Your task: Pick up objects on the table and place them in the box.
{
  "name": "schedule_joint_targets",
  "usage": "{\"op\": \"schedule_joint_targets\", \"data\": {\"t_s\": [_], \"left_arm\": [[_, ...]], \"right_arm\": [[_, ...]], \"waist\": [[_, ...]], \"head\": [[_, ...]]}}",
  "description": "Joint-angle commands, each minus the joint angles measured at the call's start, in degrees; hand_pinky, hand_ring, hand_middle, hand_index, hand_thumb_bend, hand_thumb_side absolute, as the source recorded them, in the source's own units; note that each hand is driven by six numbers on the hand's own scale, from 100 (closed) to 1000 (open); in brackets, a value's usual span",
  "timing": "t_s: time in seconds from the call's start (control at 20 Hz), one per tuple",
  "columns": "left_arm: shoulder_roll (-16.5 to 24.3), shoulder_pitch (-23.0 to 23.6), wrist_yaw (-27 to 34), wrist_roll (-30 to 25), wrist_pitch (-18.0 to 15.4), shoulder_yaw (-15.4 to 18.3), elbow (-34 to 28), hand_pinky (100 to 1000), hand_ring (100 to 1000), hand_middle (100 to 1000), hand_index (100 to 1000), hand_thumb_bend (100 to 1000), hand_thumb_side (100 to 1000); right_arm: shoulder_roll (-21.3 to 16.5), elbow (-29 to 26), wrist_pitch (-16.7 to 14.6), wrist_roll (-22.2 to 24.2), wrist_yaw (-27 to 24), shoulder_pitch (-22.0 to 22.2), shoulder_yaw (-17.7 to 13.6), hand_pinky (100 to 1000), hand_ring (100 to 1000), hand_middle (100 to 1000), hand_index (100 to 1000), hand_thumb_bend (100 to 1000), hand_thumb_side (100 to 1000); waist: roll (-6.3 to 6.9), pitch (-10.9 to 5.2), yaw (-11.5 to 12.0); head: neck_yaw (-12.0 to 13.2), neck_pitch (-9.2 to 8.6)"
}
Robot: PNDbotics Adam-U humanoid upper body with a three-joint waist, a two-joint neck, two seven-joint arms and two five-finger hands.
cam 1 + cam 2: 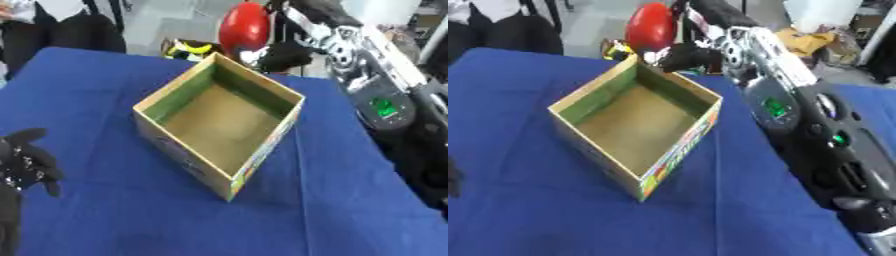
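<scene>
Open cardboard box [229, 121] sits on the blue table [96, 85], turned corner-on to the camera, nothing visible inside but its bare brown floor and green inner walls. Right hand [284, 54] reaches in from the upper right with fingers curled round a red rounded object [243, 27], held above the box's far corner, its long axis roughly upright. A yellow-and-black object [191, 49] lies just behind that corner; left hand [26, 162] hovers at lower left, fingers relaxed and spread.

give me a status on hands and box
Right hand shut on red ball beyond box. Left hand open, idle. Box looks empty. Nothing in the way.
</scene>
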Motion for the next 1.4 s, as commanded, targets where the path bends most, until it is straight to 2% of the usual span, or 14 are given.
{"op": "schedule_joint_targets", "data": {"t_s": [0.05, 0.45, 0.7, 0.85, 1.0, 1.25, 1.4], "left_arm": [[0.5, -0.8, 0.2, -0.3, 0.0, -0.3, -1.1, 268, 409, 428, 742, 100, 1000], [0.2, -1.2, 0.4, -0.4, -0.1, -0.4, -1.1, 269, 409, 429, 742, 100, 1000], [0.1, -1.3, 0.4, -0.5, -0.1, -0.5, -1.1, 269, 409, 429, 742, 100, 1000], [0.1, -1.4, 0.5, -0.7, -0.1, -0.5, -1.1, 269, 410, 429, 743, 100, 1000], [0.1, -1.4, 0.5, -0.7, -0.1, -0.6, -1.1, 270, 410, 429, 743, 100, 1000], [0.1, -1.5, 0.5, -0.8, -0.1, -0.6, -1.1, 270, 410, 429, 743, 100, 1000], [0.1, -1.5, 0.5, -0.9, 0.0, -0.6, -1.1, 270, 410, 429, 743, 100, 1000]], "right_arm": [[1.7, 3.8, -1.0, -0.9, 2.6, -1.9, 0.1, 178, 437, 414, 416, 100, 624], [6.6, 11.8, -2.8, -3.5, 7.5, -1.0, -0.1, 179, 432, 416, 418, 100, 619], [8.8, 16.2, -3.1, -4.9, 12.0, -0.9, -0.4, 193, 469, 413, 422, 100, 615], [9.8, 19.5, -4.6, -2.0, 17.5, -1.5, -0.6, 206, 493, 433, 428, 100, 604], [10.6, 21.7, -6.3, 2.0, 20.9, -2.2, -1.6, 213, 506, 442, 430, 100, 592], [11.4, 23.0, -8.6, 7.3, 23.0, -2.9, -2.3, 218, 514, 449, 433, 100, 586], [11.7, 23.2, -9.4, 8.8, 23.7, -3.1, -2.5, 246, 538, 480, 484, 100, 617]], "waist": [[0.21, -0.95, 0.2], [0.33, -0.51, 0.6], [0.42, -0.46, 0.6], [0.43, -0.48, 0.6], [0.36, -0.51, 0.6], [0.23, -0.46, 0.7], [0.2, -0.4, 0.8]], "head": [[-0.5, -0.84], [-0.8, -1.21], [-0.8, -1.61], [-1.0, -1.57], [-1.1, -1.57], [-1.3, -1.52], [-1.5, -1.58]]}}
